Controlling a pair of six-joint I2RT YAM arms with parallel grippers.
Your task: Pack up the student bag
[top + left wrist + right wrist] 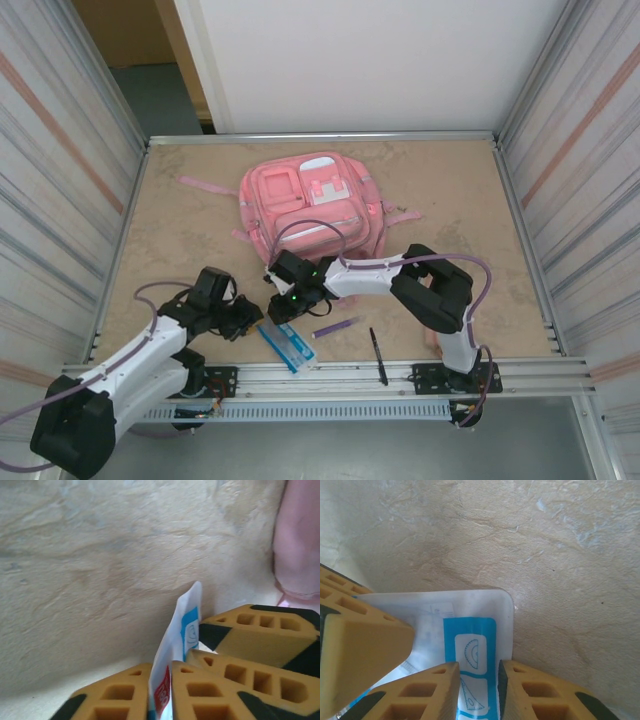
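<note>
Our left arm (pixel 140 355) reaches low from its base. Our right arm (pixel 430 285) folds at the elbow and stretches across to meet it, so both wrists sit close together. The left gripper (pixel 161 672) has its jaws pressed onto a flat packet (pixel 184 622) with its edge between them. Just right of those jaws sit both fingers (pixel 260 630) of the right gripper (pixel 478 666). Its own jaws show a narrow gap with the packet visible within it; we cannot tell whether they pinch.

The top camera is looking down from high behind over the whole surface (pixel 450 200); both wrist cameras are peering close — sharing a white-and-blue packet (pixel 480 630) — the left also catching the student bag (pixel 297 540).
</note>
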